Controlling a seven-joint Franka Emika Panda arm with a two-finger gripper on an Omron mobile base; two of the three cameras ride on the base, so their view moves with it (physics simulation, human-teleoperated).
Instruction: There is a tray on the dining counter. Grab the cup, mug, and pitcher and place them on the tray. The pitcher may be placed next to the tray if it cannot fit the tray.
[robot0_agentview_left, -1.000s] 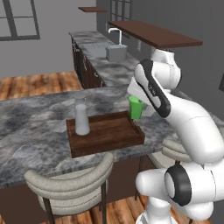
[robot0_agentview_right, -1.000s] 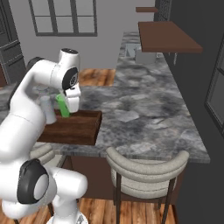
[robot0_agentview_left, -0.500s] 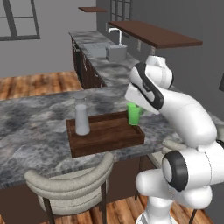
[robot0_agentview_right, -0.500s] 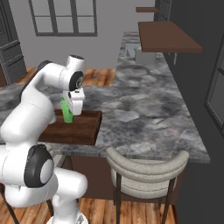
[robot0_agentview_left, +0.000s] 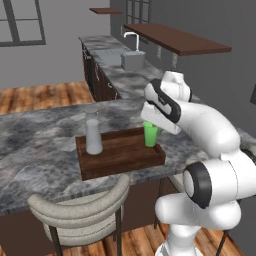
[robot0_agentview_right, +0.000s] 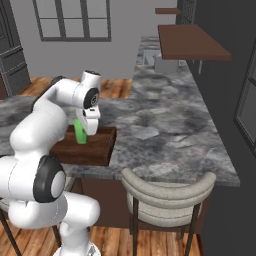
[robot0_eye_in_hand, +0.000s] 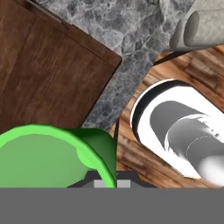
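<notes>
while held above tray (robot0_agentview_left: 120, 155), green cup (robot0_agentview_left: 150, 134) unlabelled, pitcher (robot0_agentview_left: 93, 137) plain

The tray (robot0_agentview_left: 120, 155) lies flat on the marbled grey bench (robot0_agentview_left: 40, 135), a dark brown wooden rectangle with low raised edges, set close to the bench's near edge. On its left part stands the pitcher (robot0_agentview_left: 93, 135), pale grey-white, upright, tall with a narrow neck. At the tray's right end is the cup (robot0_agentview_left: 150, 134), bright green, handleless, wider at the rim, upright over the wood; whether its base touches the tray cannot be told. From the right side the cup (robot0_agentview_right: 80, 132) shows against the tray's (robot0_agentview_right: 92, 147) far part. In the hand view the cup's open green rim (robot0_eye_in_hand: 52, 153) sits low, the tray's corner (robot0_eye_in_hand: 65, 65) beyond it.
</notes>
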